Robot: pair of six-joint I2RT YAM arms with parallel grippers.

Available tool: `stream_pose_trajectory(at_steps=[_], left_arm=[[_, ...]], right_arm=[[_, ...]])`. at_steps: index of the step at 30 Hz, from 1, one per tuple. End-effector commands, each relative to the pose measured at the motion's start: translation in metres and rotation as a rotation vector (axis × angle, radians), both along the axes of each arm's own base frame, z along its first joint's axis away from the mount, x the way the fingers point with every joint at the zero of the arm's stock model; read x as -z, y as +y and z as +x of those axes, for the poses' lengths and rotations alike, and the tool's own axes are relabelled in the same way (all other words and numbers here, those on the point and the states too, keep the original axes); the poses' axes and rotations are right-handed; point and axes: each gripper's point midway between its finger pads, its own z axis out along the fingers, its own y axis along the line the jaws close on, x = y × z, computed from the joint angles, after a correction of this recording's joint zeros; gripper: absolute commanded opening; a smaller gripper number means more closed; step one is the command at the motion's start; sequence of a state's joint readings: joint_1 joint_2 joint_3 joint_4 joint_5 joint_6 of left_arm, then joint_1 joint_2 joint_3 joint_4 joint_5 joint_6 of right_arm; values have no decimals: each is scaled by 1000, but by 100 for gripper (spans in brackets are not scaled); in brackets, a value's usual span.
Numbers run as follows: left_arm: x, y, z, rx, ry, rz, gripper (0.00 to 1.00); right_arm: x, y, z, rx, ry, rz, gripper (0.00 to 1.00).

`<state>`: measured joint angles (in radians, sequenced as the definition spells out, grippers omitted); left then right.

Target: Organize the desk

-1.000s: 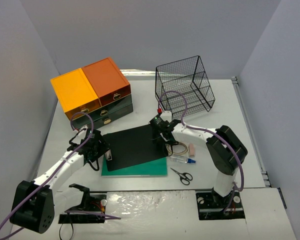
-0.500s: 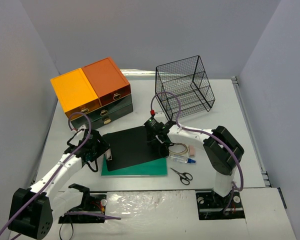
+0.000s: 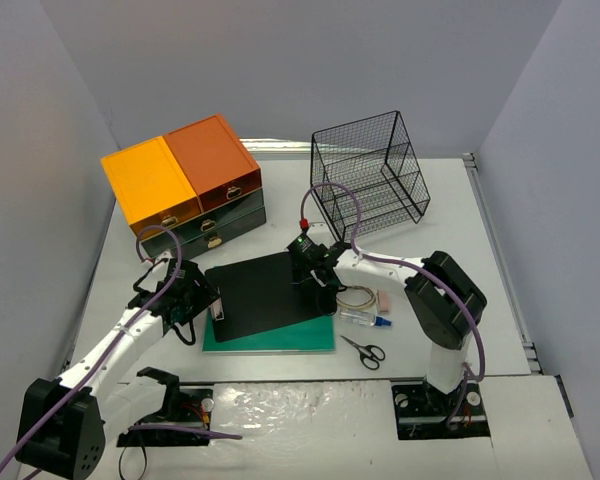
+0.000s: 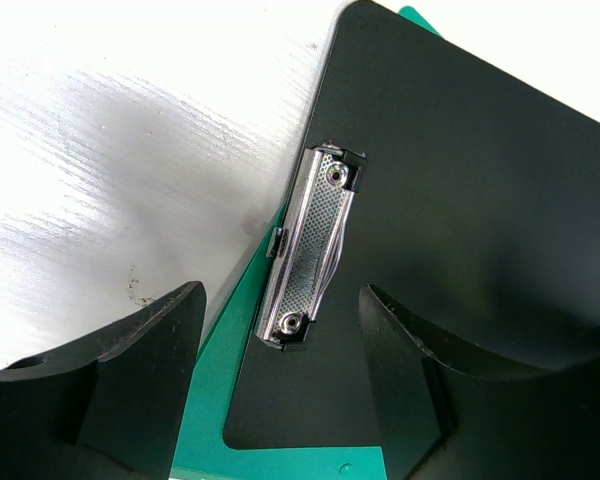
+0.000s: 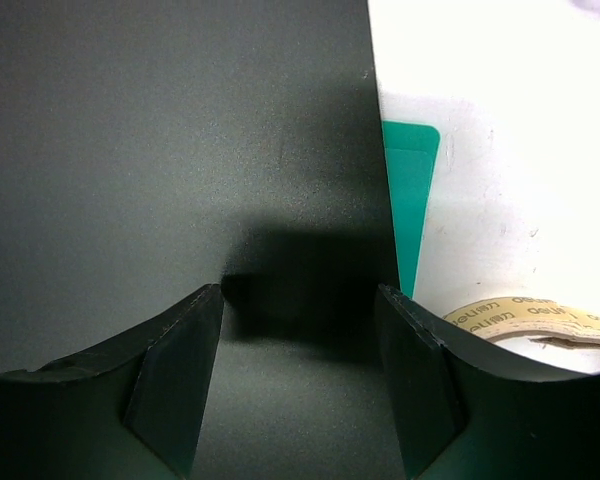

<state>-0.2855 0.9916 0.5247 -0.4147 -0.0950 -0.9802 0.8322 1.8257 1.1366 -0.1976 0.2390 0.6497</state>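
Observation:
The white desk (image 3: 450,260) carries a black clipboard (image 3: 265,290) that lies askew on a flat green board (image 3: 280,338). My left gripper (image 3: 202,300) hovers open over the clipboard's left end. In the left wrist view, the left gripper (image 4: 280,300) has its fingers either side of the metal clip (image 4: 310,245), apart from it. My right gripper (image 3: 315,285) is open above the clipboard's right edge. The right wrist view shows the right gripper (image 5: 300,295) over the black clipboard (image 5: 180,130), holding nothing.
A tape roll (image 3: 358,298), a pink eraser (image 3: 385,299), a small tube (image 3: 365,319) and scissors (image 3: 364,351) lie right of the board. A black wire basket (image 3: 370,180) stands at the back. The orange-and-yellow-topped drawer unit (image 3: 185,185) stands back left.
The right gripper has shifted a little left, further over the clipboard's right edge. The left arm has hardly moved. Both grippers stay open.

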Motion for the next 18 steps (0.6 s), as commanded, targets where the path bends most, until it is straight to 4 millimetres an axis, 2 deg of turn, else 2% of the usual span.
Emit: stream_pose_trajectory(at_steps=[1,10,18], left_arm=[[-10,3,7,-7,-39,5,59],[-10,4,3,-1,-33,11,59],[-8,5,1,-5,-28,13,59]], right_arm=[[2,-8,7,12,-7,-41,59],[2,-18,26,46,-30,-71,60],[9,-15,24,21,-2,-63,60]])
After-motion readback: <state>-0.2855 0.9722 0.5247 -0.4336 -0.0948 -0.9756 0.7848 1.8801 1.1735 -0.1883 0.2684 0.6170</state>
